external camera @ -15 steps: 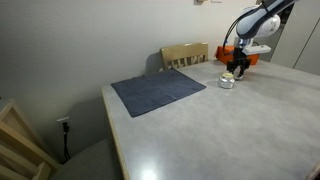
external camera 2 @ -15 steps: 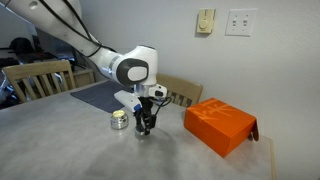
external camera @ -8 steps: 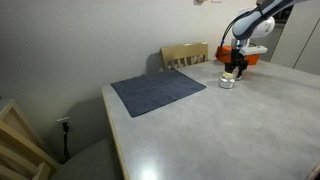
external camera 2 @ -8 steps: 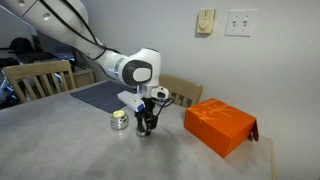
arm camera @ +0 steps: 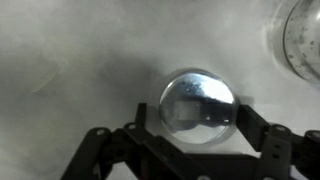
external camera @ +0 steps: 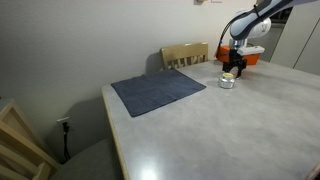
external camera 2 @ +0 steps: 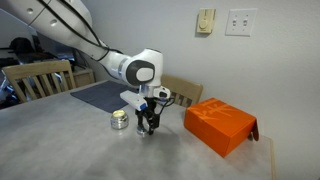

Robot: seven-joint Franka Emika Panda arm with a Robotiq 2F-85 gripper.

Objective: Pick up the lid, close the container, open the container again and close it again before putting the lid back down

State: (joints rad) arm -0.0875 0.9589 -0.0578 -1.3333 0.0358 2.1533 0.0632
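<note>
The lid [arm camera: 198,108], a small pale shiny disc, lies flat on the grey table between my jaws in the wrist view. My gripper [arm camera: 197,114] stands over it, open: the left finger is clear of the rim and the right finger is close beside it. The container [arm camera: 298,38], a small round jar, shows at the top right corner of that view without its lid. In both exterior views the gripper [external camera 2: 148,127] [external camera: 232,73] points down at the table just beside the jar [external camera 2: 119,120] [external camera: 226,81]. The lid shows between the fingertips in the second one.
An orange box [external camera 2: 221,125] [external camera: 243,55] lies on the table close behind the gripper. A blue-grey mat [external camera: 158,92] covers the table's far corner. Wooden chairs [external camera: 185,54] [external camera 2: 40,78] stand at the table's edge.
The jaws have spread apart from a narrower setting around the lid. The arm has stayed in nearly the same place over the table.
</note>
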